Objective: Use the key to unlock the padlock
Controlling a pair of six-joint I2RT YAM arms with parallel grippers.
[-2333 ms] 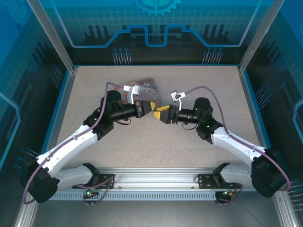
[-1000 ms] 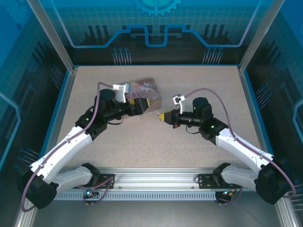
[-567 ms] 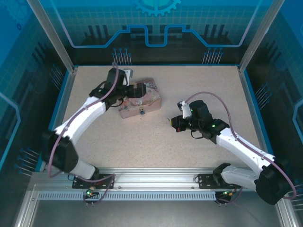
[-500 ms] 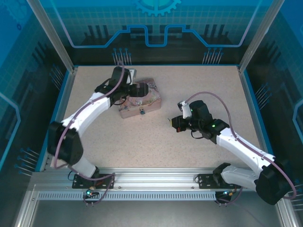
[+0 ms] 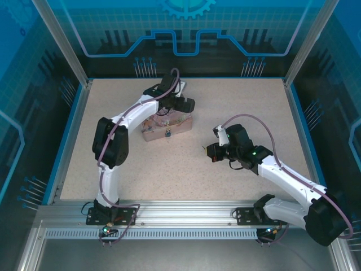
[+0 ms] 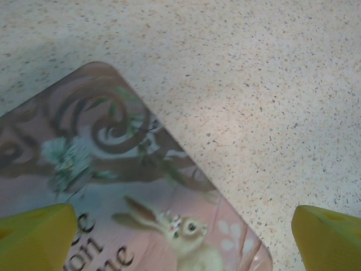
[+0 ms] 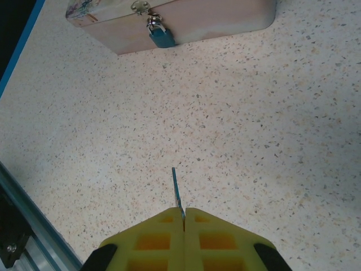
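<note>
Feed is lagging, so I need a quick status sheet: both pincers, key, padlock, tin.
left pincer: open, over the tin's illustrated lid, holding nothing
right pincer: shut on the key, blade pointing out ahead
padlock: hanging from the tin's front clasp, no key in it
gap: bare table between key and padlock

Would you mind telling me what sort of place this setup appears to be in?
Most likely a robotics lab work cell: a left arm and a right arm bolted to an aluminium rail, a speckled tabletop walled in by blue see-through panels, and a pink tin as a prop.
</note>
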